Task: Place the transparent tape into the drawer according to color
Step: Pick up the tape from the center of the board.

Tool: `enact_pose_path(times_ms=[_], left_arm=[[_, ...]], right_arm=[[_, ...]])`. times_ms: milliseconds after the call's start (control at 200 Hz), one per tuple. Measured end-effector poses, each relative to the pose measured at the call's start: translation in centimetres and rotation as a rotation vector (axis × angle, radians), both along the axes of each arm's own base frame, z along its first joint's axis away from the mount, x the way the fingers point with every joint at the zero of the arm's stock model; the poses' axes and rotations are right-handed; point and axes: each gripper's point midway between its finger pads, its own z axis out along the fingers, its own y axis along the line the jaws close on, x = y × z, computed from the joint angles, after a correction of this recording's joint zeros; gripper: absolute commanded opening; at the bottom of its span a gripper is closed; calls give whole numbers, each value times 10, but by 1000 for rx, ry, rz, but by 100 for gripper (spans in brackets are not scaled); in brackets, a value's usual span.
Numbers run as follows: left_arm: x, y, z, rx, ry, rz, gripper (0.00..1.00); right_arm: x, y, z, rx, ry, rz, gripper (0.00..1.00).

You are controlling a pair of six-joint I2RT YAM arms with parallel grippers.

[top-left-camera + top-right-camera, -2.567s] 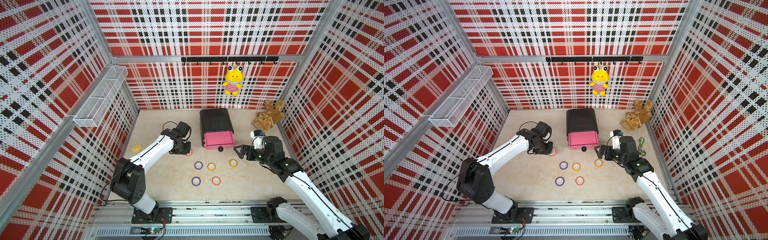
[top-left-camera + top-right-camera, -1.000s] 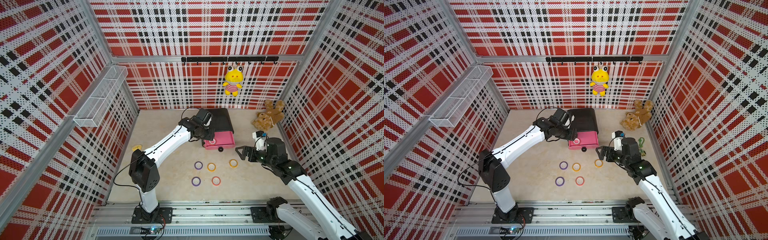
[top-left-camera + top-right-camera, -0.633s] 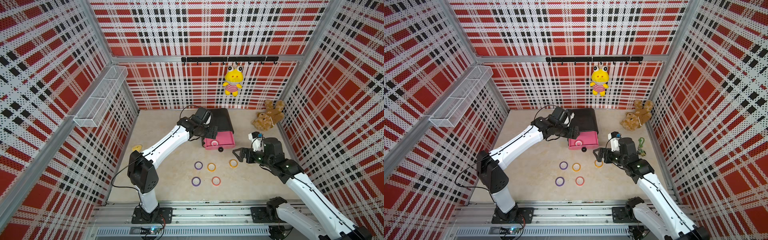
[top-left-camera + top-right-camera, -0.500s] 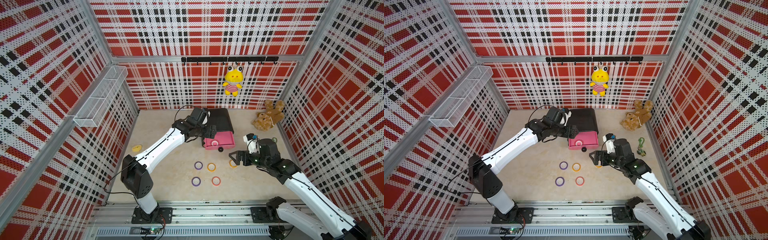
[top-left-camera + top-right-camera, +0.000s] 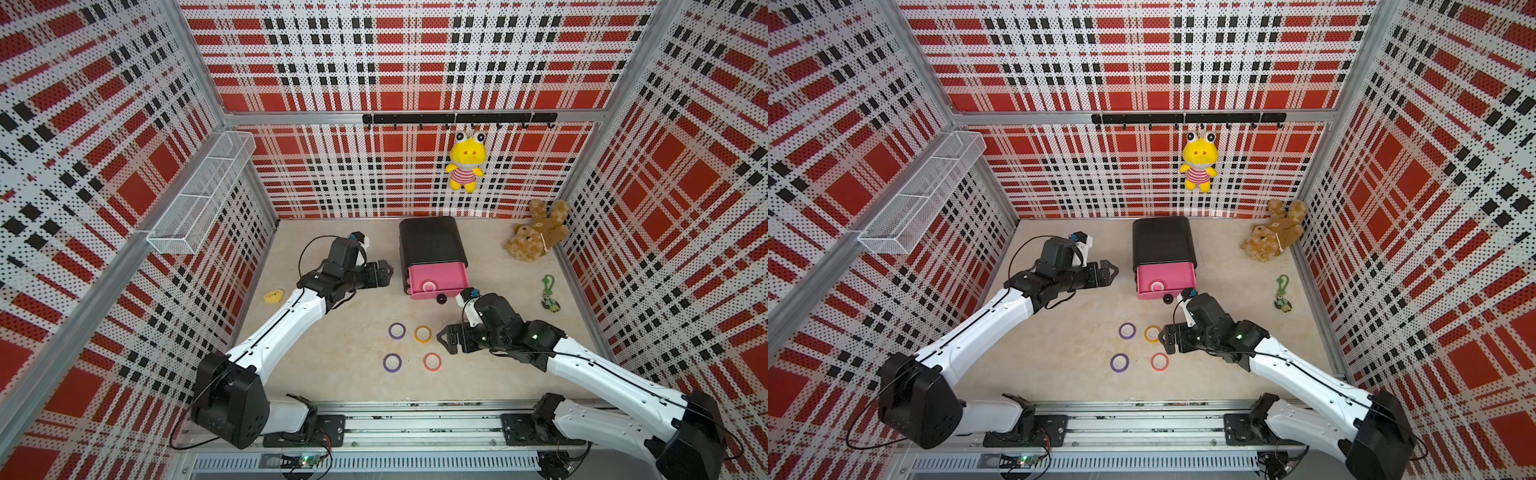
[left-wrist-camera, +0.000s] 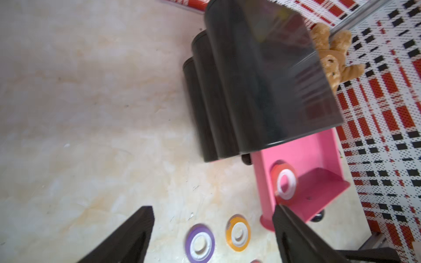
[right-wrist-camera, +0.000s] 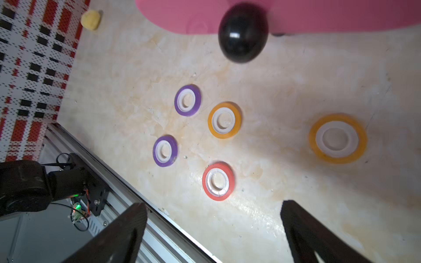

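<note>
The pink drawer (image 5: 451, 276) stands pulled out of its black cabinet (image 5: 430, 239), with one red transparent tape roll (image 5: 428, 286) lying inside it (image 6: 284, 184). On the floor in front lie two purple rolls (image 5: 397, 331) (image 5: 392, 362), an orange one (image 5: 422, 333) and a red one (image 5: 432, 361). A second orange roll (image 7: 337, 139) shows only in the right wrist view. My left gripper (image 5: 387, 274) (image 6: 211, 208) is open and empty, left of the drawer. My right gripper (image 5: 445, 344) (image 7: 213, 206) is open, just right of the floor rolls.
A brown teddy (image 5: 536, 230) lies in the back right corner and a green keychain (image 5: 549, 291) near the right wall. A small yellow toy (image 5: 274, 296) sits by the left wall. A yellow frog plush (image 5: 465, 160) hangs on the back wall, and a wire basket (image 5: 203, 199) on the left wall.
My left gripper let go of the red roll in the drawer, opened and drew back to the left. My right arm swung left over the orange roll on the floor.
</note>
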Motion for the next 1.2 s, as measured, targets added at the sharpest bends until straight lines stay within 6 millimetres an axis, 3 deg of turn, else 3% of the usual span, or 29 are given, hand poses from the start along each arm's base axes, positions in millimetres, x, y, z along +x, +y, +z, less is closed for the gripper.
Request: enact_pose_path(times_ms=[175, 401, 576, 1203], left_arm=[[-7, 19, -25, -8, 44, 36, 92], [-5, 23, -19, -37, 11, 37, 96], [-5, 23, -21, -45, 10, 32, 98], [-7, 26, -27, -57, 25, 28, 99]], right_arm=[[-16, 4, -37, -120, 78, -6, 100], [-31, -7, -77, -250, 125, -25, 100], [-33, -12, -95, -351, 113, -43, 100], [-15, -7, -108, -462, 61, -95, 100]])
